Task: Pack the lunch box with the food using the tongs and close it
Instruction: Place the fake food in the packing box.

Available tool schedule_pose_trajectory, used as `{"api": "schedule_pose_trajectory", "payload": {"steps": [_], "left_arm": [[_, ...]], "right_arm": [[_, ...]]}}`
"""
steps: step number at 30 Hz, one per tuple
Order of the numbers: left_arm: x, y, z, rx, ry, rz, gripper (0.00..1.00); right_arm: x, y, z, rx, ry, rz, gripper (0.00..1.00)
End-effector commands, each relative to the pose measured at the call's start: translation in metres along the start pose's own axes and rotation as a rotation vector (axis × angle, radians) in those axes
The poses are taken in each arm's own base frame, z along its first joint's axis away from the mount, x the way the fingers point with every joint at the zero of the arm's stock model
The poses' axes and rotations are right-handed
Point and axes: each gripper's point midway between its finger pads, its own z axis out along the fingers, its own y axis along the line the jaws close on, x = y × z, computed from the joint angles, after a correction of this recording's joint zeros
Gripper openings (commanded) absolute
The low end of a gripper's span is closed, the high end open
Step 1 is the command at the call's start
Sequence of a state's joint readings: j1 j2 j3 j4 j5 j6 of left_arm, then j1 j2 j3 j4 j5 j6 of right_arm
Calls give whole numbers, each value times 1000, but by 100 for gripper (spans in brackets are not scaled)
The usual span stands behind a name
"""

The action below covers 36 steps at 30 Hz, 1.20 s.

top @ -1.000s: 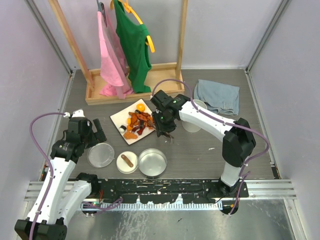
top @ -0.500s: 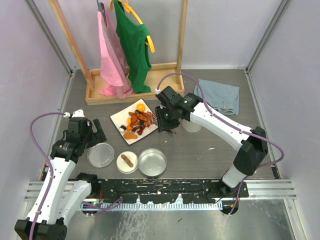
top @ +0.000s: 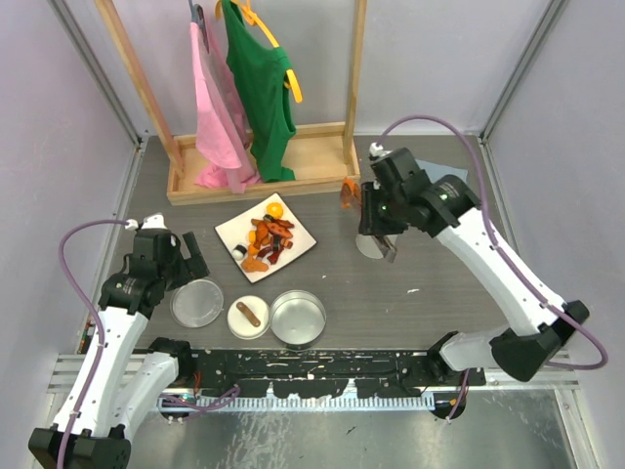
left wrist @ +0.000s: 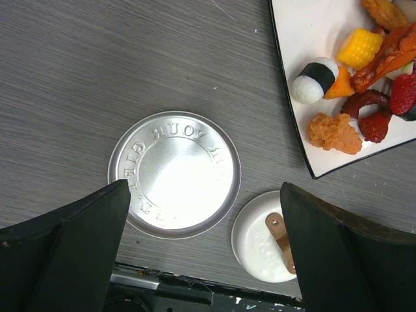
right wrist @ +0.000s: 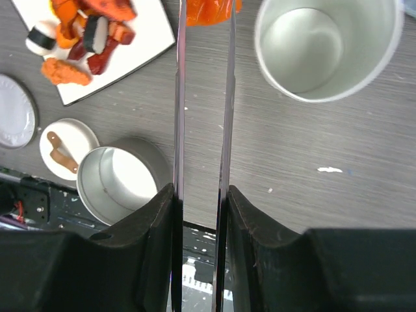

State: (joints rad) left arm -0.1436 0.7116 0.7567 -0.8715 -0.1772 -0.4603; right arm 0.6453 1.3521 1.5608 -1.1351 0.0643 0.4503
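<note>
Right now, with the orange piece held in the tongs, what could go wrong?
1. The orange piece is pinched only at the tips of the tongs held by the right claw; it could slip out.
2. It hangs beside the white cup, not over it, so a release now would probably drop it on the table.

Holds left arm [top: 105, 327] bent at elbow, left gripper [top: 182, 254] pointed down, jaws spread wide, empty. Reaches right arm [top: 498, 259] up and forward from base, right gripper [top: 377, 217] raised, pointed down, jaws narrowed, pinching tongs [right wrist: 227, 97].
</note>
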Motion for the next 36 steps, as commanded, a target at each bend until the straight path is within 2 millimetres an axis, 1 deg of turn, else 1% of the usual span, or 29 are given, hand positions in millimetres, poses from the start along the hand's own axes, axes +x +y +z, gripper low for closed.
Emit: {"api": "schedule_pose_trajectory", "payload": {"steps": [1,3,6,8,10,12,16,19,22,26,32,36], "left_arm": [[-9,-7,1,27,-29,-17,99],[-9,-8,1,30,-26,-17,99],[-9,-8,1,34,-25,-17,99],[-9,-8,1,35,-26,-17,99],[-9,-8,1,33,-27,-17,99],[-9,-8,0,33,-30,-18,99],[-9,-7,0,32,-31,-18,100],[-9,-7,0,31,-31,-19,99],[-9,-7,0,28,-32,-19,99],[-9,-6,0,25,-31,-19,99],[-9,-6,1,23,-31,-20,99],[-9,-6,1,23,-31,-19,99]], "right_arm": [[-4,-26,-38,81,-70,1,28],[-1,-33,-46,105,-77,4,28],[4,-42,-52,141,-70,6,28],[9,-45,-53,151,-54,3,29],[10,-54,-55,203,-57,0,29],[12,-58,-54,218,-53,-3,29],[14,-59,-46,223,-48,-5,30],[17,-55,-34,205,-33,-5,30],[22,-58,-23,225,-5,-10,30],[25,-60,-13,233,7,-15,32],[25,-62,-8,238,12,-14,39],[23,-65,-8,249,5,-7,41]]}}
